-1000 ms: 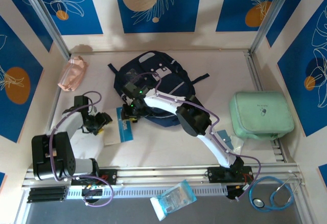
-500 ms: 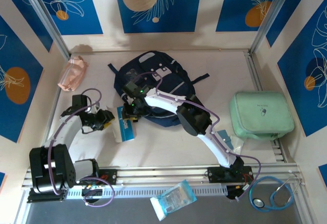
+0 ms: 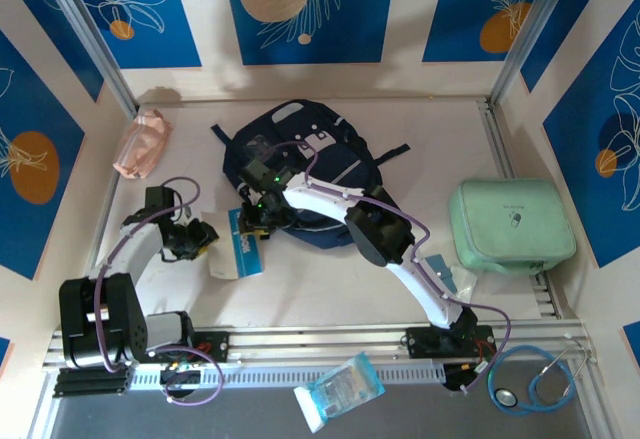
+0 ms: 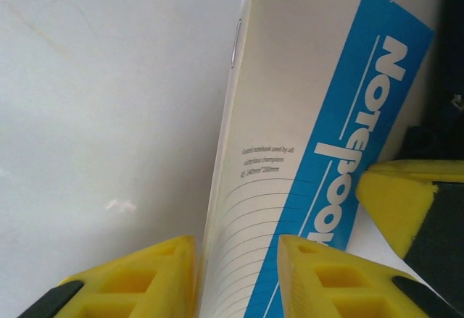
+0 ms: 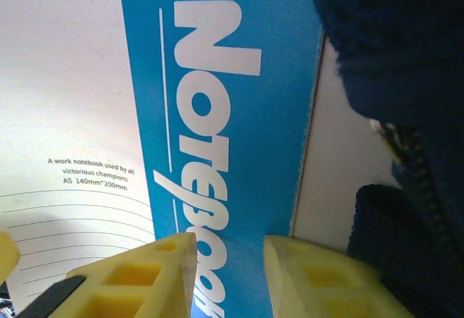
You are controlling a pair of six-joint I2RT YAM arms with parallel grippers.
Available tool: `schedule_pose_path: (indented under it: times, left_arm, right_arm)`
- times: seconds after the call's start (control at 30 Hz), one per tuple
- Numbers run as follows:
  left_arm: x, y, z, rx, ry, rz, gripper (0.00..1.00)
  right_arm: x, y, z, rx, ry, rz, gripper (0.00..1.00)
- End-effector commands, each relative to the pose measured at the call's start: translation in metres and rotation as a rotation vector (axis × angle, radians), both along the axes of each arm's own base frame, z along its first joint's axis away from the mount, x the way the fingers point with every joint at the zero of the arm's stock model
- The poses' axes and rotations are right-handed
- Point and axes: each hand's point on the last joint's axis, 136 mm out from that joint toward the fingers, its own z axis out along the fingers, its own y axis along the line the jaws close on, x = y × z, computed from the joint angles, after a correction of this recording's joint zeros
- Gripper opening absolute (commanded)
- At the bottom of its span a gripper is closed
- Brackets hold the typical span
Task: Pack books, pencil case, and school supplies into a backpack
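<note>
Early stage: left gripper (image 4: 235, 249) and right gripper (image 5: 228, 242) straddle the blue-white notebook (image 4: 290, 115) beside the backpack (image 3: 310, 174) (clamped or not, can't tell), pink pencil case (image 3: 140, 144) still unpacked.

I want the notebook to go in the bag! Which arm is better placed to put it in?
Probably the right one. The right gripper straddles the edge of the notebook beside the backpack; the left gripper is at the far edge.

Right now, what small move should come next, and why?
Probably close the left gripper on the edge of the notebook: that edge lies between its parted fingers, and the notebook lies on the table beside the backpack, not in it.
</note>
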Motion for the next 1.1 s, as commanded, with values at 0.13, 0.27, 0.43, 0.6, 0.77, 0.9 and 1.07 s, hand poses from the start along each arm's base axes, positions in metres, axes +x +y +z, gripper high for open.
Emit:
schedule_pose_path:
  times: [0.13, 0.27, 0.43, 0.6, 0.77, 0.9, 1.07]
  left_arm:
    - [-0.005, -0.006, -0.004, -0.012, 0.02, -0.024, 0.31]
    - [-0.004, -0.007, -0.003, -0.017, 0.019, -0.033, 0.19]
    - [-0.003, 0.001, 0.005, 0.034, 0.017, -0.028, 0.03]
    - [0.002, 0.019, 0.036, 0.144, -0.023, -0.007, 0.0]
    - [0.013, 0.026, 0.085, 0.188, -0.135, 0.014, 0.0]
    - [0.033, 0.016, 0.131, 0.123, -0.291, 0.037, 0.0]
    - [0.067, -0.02, 0.184, -0.189, -0.523, 0.094, 0.0]
  right_arm:
    - [-0.015, -0.022, -0.046, -0.131, 0.059, -0.013, 0.33]
    - [-0.016, -0.02, -0.045, -0.128, 0.058, -0.01, 0.33]
    - [-0.013, -0.006, -0.011, -0.082, 0.004, 0.015, 0.35]
    - [-0.005, 0.002, 0.061, 0.022, -0.116, 0.038, 0.39]
    - [0.007, -0.015, 0.126, 0.08, -0.263, 0.015, 0.47]
    - [0.015, -0.044, 0.154, 0.105, -0.325, -0.056, 0.51]
    - [0.012, -0.072, 0.183, 0.324, -0.338, -0.089, 0.55]
